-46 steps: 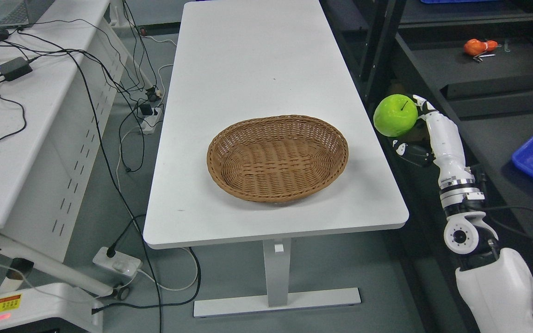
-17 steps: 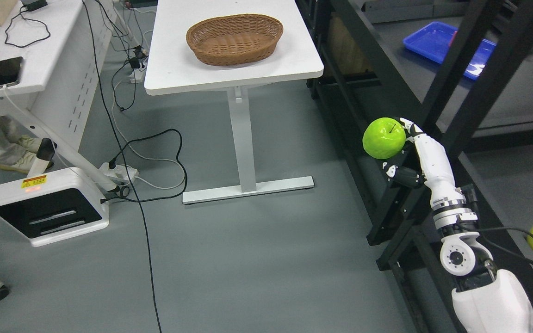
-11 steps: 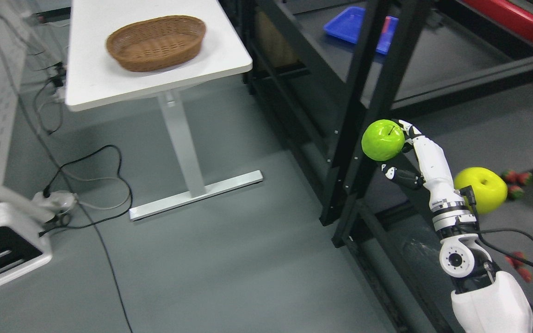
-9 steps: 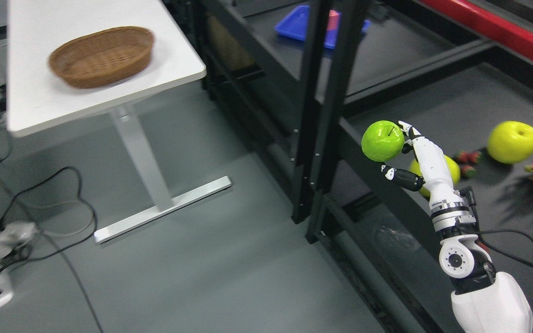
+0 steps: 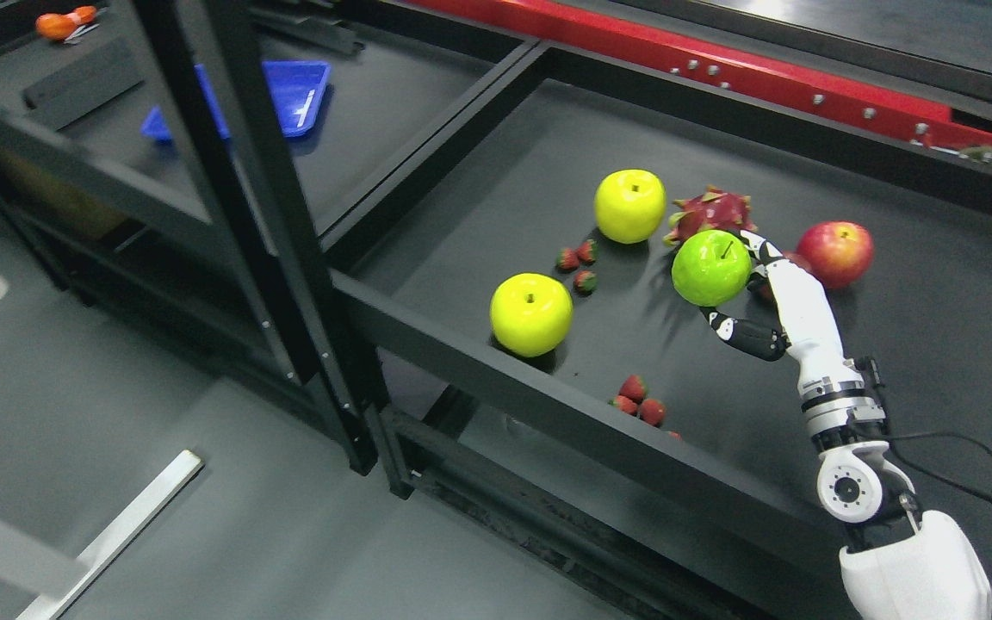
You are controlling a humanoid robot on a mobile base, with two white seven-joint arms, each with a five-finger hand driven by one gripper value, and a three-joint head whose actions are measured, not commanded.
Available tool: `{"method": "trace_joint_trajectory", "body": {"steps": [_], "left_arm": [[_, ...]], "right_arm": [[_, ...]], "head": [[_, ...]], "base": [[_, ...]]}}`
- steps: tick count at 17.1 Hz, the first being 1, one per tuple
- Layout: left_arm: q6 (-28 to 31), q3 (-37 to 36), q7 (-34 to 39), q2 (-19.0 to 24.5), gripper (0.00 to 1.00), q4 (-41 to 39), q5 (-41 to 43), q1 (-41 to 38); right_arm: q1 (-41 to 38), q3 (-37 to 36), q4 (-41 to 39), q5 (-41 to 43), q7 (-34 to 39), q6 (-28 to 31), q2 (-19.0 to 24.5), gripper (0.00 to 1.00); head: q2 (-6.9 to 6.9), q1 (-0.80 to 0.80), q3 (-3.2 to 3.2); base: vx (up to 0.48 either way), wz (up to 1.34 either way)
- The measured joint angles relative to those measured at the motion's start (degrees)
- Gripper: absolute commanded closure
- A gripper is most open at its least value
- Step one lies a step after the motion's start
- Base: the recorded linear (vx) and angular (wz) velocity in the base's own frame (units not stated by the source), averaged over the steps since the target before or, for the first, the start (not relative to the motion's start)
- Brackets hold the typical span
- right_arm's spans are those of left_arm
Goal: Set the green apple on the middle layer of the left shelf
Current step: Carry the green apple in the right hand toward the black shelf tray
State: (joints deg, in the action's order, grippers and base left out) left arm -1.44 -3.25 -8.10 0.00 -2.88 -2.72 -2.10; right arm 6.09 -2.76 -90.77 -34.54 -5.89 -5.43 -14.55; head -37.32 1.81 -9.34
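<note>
The right hand (image 5: 741,297) grips the green apple (image 5: 710,268) above the black shelf (image 5: 935,344). A dragon fruit (image 5: 707,211) lies just behind it.

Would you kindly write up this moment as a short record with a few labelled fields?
held item: green apple, gripped by the right hand, above the shelf
shelf: black shelf board with a red beam behind
fruit on this shelf: two yellow apples, red apple, dragon fruit, strawberries and more strawberries near the front rail
neighbouring shelf, left: blue tray
left hand: not in view
task status: apple not yet released
</note>
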Motion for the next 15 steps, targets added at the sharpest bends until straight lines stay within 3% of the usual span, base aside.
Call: {"method": "trace_joint_trajectory", "body": {"steps": [10,15], "left_arm": [[0.00,0.00,0.00,0.00,0.00,-0.01,0.00,0.00],[0.00,0.00,0.00,0.00,0.00,-0.02,0.00,-0.01]], "right_arm": [[-1.31,-0.04,-0.34,0.00,0.14,-0.16,0.00,0.99],[-2.26,-0.10,-1.03,0.00,-0.03,-0.22,-0.09,0.99]], "head": [[0.02,0.00,0.00],[0.03,0.00,0.00]], "base": [[0.224,-0.72],[0.164,-0.36]]}}
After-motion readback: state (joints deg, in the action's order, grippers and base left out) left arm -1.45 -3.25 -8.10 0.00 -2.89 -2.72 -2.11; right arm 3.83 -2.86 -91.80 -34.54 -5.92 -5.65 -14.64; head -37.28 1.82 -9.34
